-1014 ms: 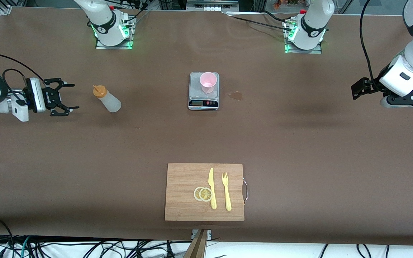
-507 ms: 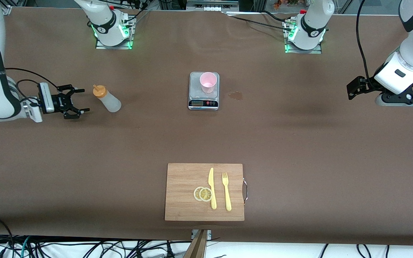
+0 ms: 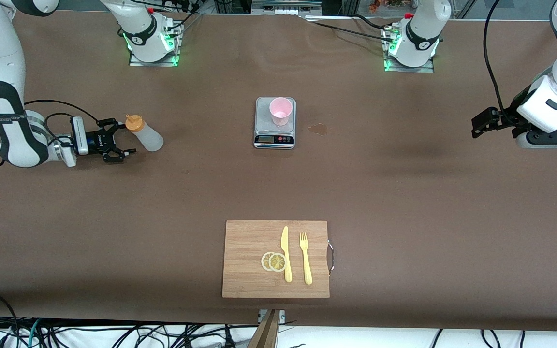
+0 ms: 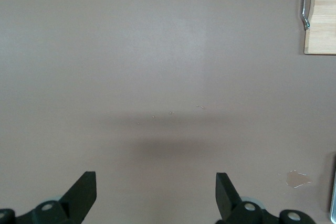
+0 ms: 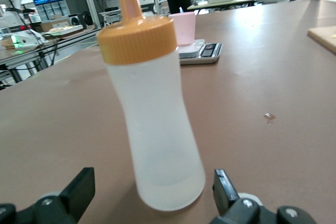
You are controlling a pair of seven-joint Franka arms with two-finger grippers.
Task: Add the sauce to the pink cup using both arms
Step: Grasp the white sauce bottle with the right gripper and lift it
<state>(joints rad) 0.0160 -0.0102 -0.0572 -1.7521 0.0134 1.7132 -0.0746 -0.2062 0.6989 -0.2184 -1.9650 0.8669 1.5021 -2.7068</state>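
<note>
Brown tabletop [image 3: 404, 203] shared by two white jointed arms. Small translucent whitish squeeze bottle with orange nozzle cap [image 3: 144, 133] [image 5: 151, 119] standing upright toward the right arm's end of the tabletop, well apart from the scale. Right gripper [image 3: 123, 138] [image 5: 152, 203] held level, low over the tabletop just beside the bottle, black fingers [image 5: 79, 190] spread wide with the bottle's base between them in the right wrist view, no contact visible. Small pale pink plastic tumbler [image 3: 280, 110] [image 5: 182, 28] upright on a small grey digital kitchen scale [image 3: 274, 137] [image 5: 202, 52] near the middle of the tabletop, closer to the arm bases than to the front camera. Small wet-looking stain [image 3: 318, 128] [image 4: 298, 179] on the tabletop just beside the scale, toward the left arm's end. Left gripper [image 3: 476, 126] [image 4: 156, 195] waiting above the left arm's end of the tabletop, fingers [image 4: 84, 190] released and wide apart, holding nothing, bare tabletop beneath. Rectangular bamboo cutting board with metal handle [image 3: 249, 275] [image 4: 321, 30] lying much nearer the front camera, carrying two pale yellow lemon slices [image 3: 273, 261] overlapping each other, a yellow plastic knife [image 3: 285, 253] touching the slices, and a yellow plastic fork [image 3: 305, 257] just beside the knife.
</note>
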